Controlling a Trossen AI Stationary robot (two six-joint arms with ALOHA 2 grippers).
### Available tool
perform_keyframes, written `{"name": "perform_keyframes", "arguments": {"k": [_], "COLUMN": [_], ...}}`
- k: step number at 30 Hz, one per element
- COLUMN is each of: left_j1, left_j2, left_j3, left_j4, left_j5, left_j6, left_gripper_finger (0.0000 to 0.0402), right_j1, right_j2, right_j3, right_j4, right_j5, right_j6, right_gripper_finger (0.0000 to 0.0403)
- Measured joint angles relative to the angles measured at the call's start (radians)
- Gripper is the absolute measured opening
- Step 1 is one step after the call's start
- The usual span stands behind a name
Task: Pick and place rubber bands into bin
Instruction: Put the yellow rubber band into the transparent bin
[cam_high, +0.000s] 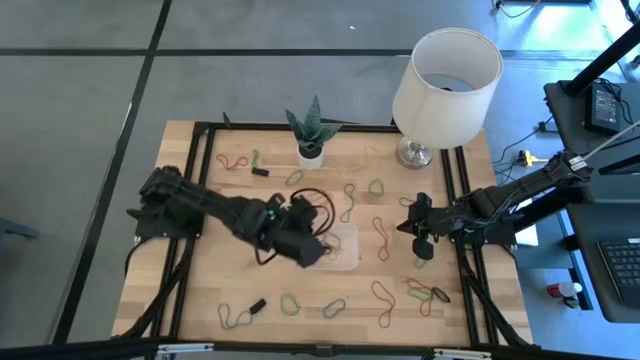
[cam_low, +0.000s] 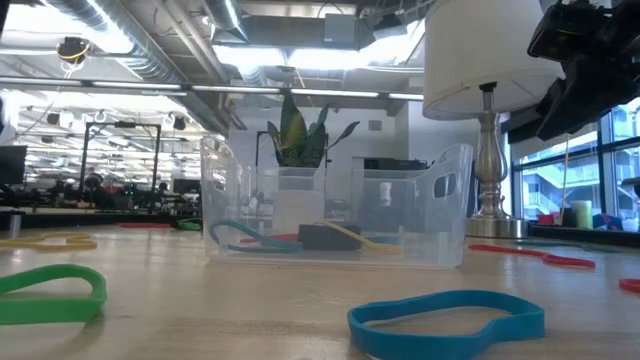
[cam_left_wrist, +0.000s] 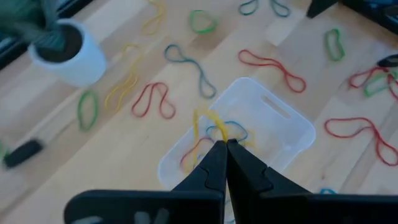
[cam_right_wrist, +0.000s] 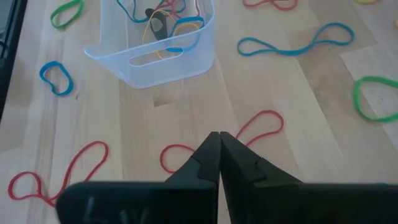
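The clear plastic bin (cam_high: 345, 252) stands at the table's middle. It holds blue, red and yellow rubber bands (cam_right_wrist: 168, 25) and a small black piece (cam_low: 325, 237). My left gripper (cam_left_wrist: 222, 144) is shut above the bin's left end (cam_high: 315, 250), and a yellow band hangs from its fingers. Many more rubber bands lie flat on the wood around the bin, such as a red one (cam_high: 382, 238) and a green one (cam_high: 376, 186). My right gripper (cam_right_wrist: 219, 135) is shut and hovers over the table's right part (cam_high: 420, 235), above a red band (cam_right_wrist: 252, 132).
A white lamp (cam_high: 445, 75) stands at the far right and a white plant pot (cam_high: 310, 150) at the far middle. Small black pieces (cam_high: 258, 305) lie among the bands. In the low view a green band (cam_low: 50, 293) and a blue band (cam_low: 445, 322) lie before the bin (cam_low: 335, 205).
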Motion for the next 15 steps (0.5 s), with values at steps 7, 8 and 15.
{"name": "perform_keyframes", "arguments": {"k": [7, 8, 15], "left_j1": [0.028, 0.025, 0.006], "left_j2": [0.000, 0.001, 0.074], "left_j3": [0.000, 0.000, 0.000], "left_j4": [0.009, 0.009, 0.013], "left_j5": [0.047, 0.055, 0.168], "left_j6": [0.024, 0.024, 0.015], "left_gripper_finger": [0.0001, 0.0001, 0.0001], "right_j1": [0.000, 0.000, 0.000], "right_j2": [0.000, 0.000, 0.000], "right_j3": [0.000, 0.000, 0.000], "right_j4": [0.006, 0.006, 0.006], "right_j5": [0.000, 0.000, 0.001], "right_j6": [0.002, 0.002, -0.002], "right_gripper_finger": [0.0014, 0.0014, 0.0014]}}
